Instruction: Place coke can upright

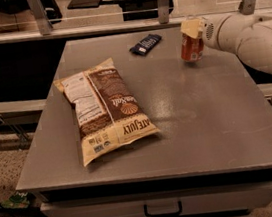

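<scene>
The coke can (191, 48) is a small red-orange can, upright at the far right of the grey table (203, 116). Its base is at or just above the tabletop; I cannot tell whether it touches. My gripper (191, 28) comes in from the right on a thick white arm (253, 43). It sits over the top of the can and is opening. The can's top is hidden by the gripper.
A large brown and white chip bag (104, 107) lies flat on the left half of the table. A small dark blue flat packet (145, 44) lies near the far edge, left of the can. A drawer handle (163, 210) shows below the front edge.
</scene>
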Action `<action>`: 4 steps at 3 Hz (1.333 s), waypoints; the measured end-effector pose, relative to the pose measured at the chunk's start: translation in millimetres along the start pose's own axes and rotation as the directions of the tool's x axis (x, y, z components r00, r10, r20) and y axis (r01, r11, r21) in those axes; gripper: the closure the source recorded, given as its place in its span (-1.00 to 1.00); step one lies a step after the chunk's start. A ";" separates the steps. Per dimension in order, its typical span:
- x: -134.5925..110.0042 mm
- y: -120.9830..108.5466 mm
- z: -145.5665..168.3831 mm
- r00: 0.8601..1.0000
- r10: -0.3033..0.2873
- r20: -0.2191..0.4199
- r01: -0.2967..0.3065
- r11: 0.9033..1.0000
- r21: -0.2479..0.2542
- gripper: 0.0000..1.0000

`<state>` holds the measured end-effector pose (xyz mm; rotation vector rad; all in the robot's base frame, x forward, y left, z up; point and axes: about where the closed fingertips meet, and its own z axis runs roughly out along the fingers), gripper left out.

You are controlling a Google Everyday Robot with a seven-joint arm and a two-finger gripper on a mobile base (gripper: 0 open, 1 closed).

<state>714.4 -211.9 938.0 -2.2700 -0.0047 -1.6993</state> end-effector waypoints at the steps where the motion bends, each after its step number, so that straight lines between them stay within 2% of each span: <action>1: -3.7 2.6 -3.1 1.000 -0.022 -0.020 0.022 1.000 -0.007 -0.15; 3: -13.7 5.5 -6.2 0.999 -0.040 -0.016 0.040 0.999 -0.023 -1.00; 4: -13.7 5.5 -6.2 0.999 -0.040 -0.016 0.040 0.999 -0.023 -1.00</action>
